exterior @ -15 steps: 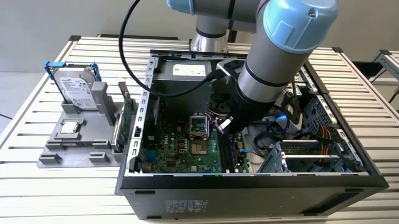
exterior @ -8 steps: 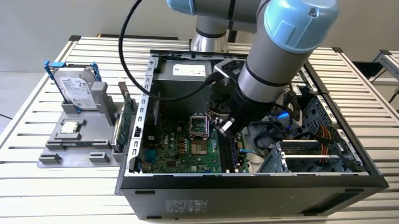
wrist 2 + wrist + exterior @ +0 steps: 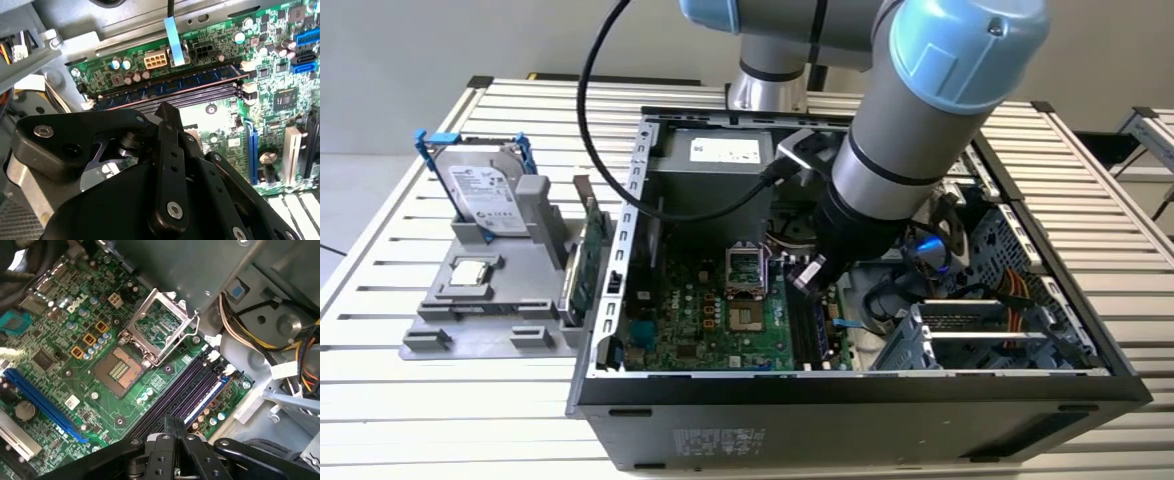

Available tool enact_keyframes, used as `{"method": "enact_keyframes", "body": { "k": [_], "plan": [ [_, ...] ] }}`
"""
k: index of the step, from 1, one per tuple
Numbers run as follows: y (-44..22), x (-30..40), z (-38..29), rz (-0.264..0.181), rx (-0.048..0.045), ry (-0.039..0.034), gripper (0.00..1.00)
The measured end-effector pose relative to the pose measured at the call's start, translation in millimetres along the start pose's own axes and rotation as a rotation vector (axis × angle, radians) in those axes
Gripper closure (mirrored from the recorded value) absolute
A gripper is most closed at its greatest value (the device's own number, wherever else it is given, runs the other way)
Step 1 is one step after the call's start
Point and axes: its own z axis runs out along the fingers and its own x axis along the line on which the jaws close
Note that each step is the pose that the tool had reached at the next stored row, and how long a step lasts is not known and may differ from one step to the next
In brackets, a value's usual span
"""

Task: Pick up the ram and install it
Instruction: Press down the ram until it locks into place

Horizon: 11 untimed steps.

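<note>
The ram (image 3: 170, 86) is a long dark stick with blue labels, standing in the motherboard slot farthest from the processor socket; in the first wrist view it shows as a blue-edged strip (image 3: 206, 401). Several dark memory slots (image 3: 170, 399) run beside it. My gripper (image 3: 167, 111) hangs inside the open computer case (image 3: 854, 385), just above these slots and beside the stick. Its black fingers (image 3: 175, 426) are pressed together with nothing between them. In the exterior view the gripper (image 3: 809, 278) sits low over the board's right part.
The processor socket (image 3: 120, 370) lies open with its metal frame (image 3: 160, 325) raised. Bundled cables (image 3: 260, 335) and a drive cage (image 3: 987, 330) crowd the case. Outside the case, a grey fixture (image 3: 480, 310) holds a hard drive in a blue frame (image 3: 487, 195) and a green card with bracket (image 3: 594, 262).
</note>
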Motion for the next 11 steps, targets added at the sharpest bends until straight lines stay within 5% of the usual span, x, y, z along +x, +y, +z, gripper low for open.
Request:
{"method": "enact_keyframes", "body": {
  "k": [11],
  "plan": [
    [-0.1,0.0,0.2,-0.198,0.0007,0.0196,1.0]
  ]
}}
